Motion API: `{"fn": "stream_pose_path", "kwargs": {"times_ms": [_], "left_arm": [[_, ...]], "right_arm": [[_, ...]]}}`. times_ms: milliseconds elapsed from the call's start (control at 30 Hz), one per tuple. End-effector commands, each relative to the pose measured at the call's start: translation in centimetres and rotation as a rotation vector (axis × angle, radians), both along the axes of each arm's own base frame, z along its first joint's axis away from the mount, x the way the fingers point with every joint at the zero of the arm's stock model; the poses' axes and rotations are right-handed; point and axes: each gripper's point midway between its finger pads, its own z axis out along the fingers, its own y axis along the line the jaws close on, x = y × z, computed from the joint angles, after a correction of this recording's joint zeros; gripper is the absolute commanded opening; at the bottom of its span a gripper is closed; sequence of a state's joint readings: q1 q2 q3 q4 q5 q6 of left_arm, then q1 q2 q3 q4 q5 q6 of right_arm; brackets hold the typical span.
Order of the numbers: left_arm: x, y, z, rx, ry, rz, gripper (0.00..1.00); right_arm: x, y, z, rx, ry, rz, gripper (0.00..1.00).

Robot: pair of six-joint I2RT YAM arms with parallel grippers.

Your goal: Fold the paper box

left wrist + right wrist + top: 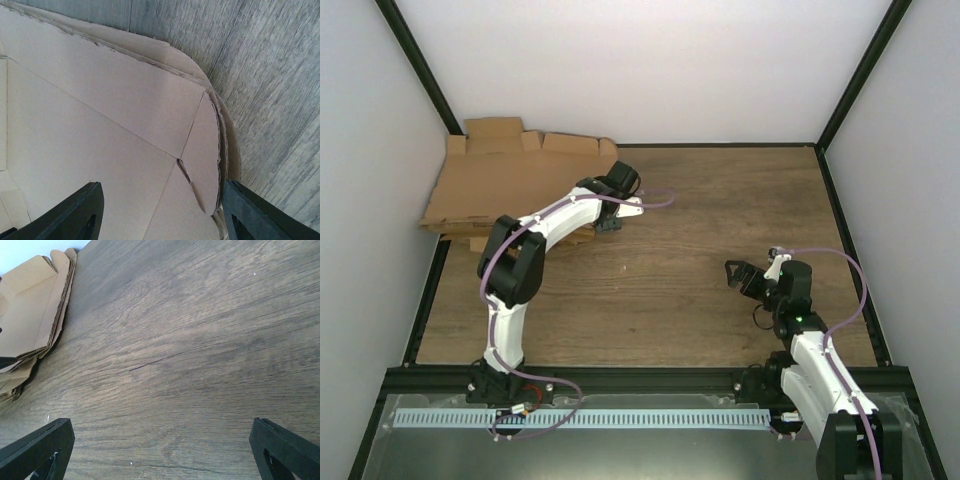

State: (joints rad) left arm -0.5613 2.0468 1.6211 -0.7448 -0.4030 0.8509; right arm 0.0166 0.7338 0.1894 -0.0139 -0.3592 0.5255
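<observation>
At the far left corner of the bench [720, 200] a pile of blanks [470, 243] is seen, flat and brown. No sheet is seen lying apart from it. The paper box [510, 185] is judged to be the top sheet, lying flat and unfolded on the others.

The left tool [609, 224] is placed at the pile's right edge. In the left wrist view its jaws are shown apart. One finger [75, 215] is over the top sheet, and the other [250, 212] is just beyond the rounded flap [205, 145], beside the stacked edges. Nothing is clamped.

The step in hand is therefore judged to be the picking of one blank from the pile, with folding not yet begun. For the next move, only the top sheet's flap needs to be caught and the sheet drawn out onto the bare wood. Several edges lie close together there, so more than one sheet could be taken.

Well to the right, the right tool [748, 272] is held above bare bench, with its jaws wide apart and empty. No part in the work is taken by it.
</observation>
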Motion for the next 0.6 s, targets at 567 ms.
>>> {"fn": "stream_pose_path", "kwargs": {"times_ms": [567], "left_arm": [[2.0, 0.7, 1.6, 0.015, -0.075, 0.026, 0.66]], "right_arm": [[0.9, 0.0, 2.0, -0.001, -0.047, -0.005, 1.0]]}}
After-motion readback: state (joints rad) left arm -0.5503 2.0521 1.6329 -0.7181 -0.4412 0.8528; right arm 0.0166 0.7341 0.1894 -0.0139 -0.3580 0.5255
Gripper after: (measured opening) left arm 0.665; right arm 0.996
